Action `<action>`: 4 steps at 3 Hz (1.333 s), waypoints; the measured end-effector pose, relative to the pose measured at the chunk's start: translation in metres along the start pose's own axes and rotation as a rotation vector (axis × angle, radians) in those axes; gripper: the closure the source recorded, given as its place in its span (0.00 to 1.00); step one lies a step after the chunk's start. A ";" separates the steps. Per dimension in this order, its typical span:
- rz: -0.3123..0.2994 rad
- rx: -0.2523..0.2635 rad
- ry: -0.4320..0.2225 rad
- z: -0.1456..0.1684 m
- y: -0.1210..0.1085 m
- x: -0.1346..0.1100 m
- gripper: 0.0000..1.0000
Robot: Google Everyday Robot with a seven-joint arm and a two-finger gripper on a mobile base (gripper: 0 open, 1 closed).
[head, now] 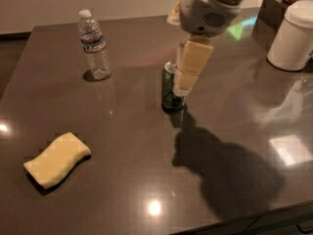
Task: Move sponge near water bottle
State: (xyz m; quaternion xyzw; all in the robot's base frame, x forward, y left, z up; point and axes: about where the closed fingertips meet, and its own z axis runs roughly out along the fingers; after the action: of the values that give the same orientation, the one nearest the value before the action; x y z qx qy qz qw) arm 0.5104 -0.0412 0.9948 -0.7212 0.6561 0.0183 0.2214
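As the dark table (122, 116) stretches out below, the gripper (182, 89) hangs over its middle, just in front of the green can (169, 91), carrying nothing; it is spread wide open. The sponge (57, 160) lies flat toward eight o'clock, well apart from the water bottle (94, 45) standing at eleven o'clock. It looks light, soft and squashy, so a pinch from above across its narrow waist should hold it best.
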 end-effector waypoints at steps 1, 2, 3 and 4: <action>-0.081 -0.058 -0.017 0.025 0.009 -0.038 0.00; -0.187 -0.131 -0.017 0.058 0.029 -0.076 0.00; -0.283 -0.176 0.002 0.088 0.051 -0.098 0.00; -0.391 -0.243 0.023 0.127 0.081 -0.122 0.00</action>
State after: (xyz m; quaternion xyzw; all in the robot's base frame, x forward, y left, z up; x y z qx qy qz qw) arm 0.4501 0.1133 0.8956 -0.8563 0.4991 0.0458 0.1247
